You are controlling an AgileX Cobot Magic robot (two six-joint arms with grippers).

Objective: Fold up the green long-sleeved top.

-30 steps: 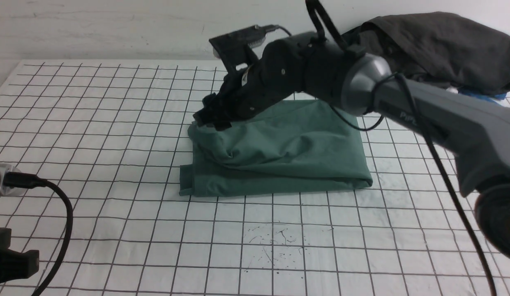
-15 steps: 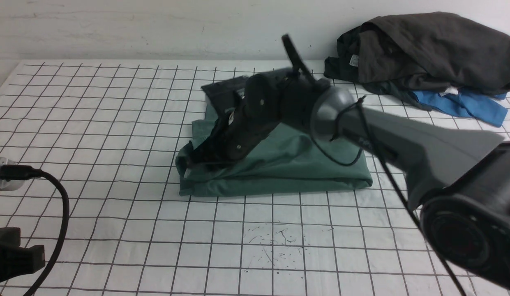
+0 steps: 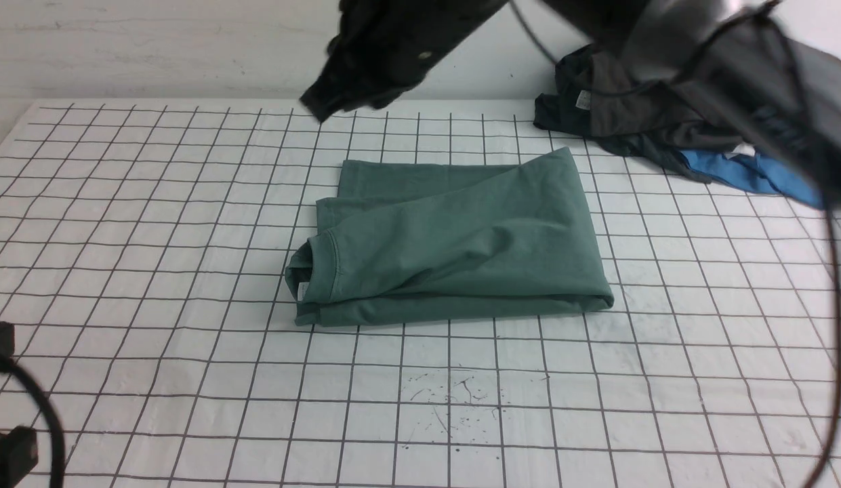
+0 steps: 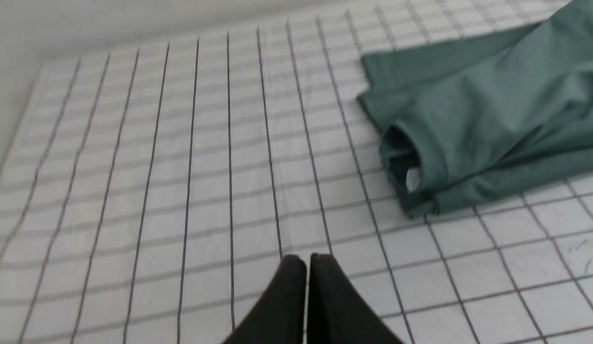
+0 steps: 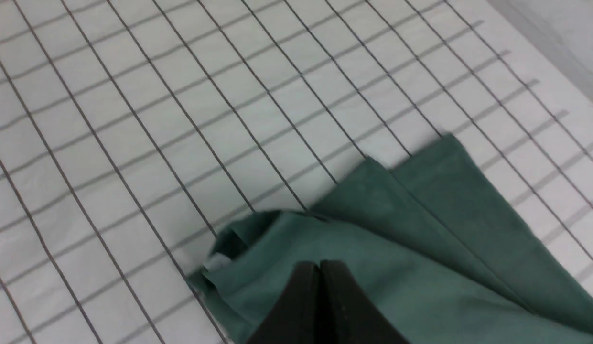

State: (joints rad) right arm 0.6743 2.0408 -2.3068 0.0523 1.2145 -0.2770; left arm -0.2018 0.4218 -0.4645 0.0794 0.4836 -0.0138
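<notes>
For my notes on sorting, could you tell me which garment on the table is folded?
The green long-sleeved top, a crooked, loosely folded bundle mid-table; the dark grey garments and blue garment lie heaped.

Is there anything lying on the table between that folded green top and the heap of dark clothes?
Nothing: the front view shows only bare gridded table between the green top and the dark clothes.

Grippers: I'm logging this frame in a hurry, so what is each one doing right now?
Left gripper: closed, holding nothing, above the gridded table.
Right gripper: closed, holding nothing, above the green top.
</notes>
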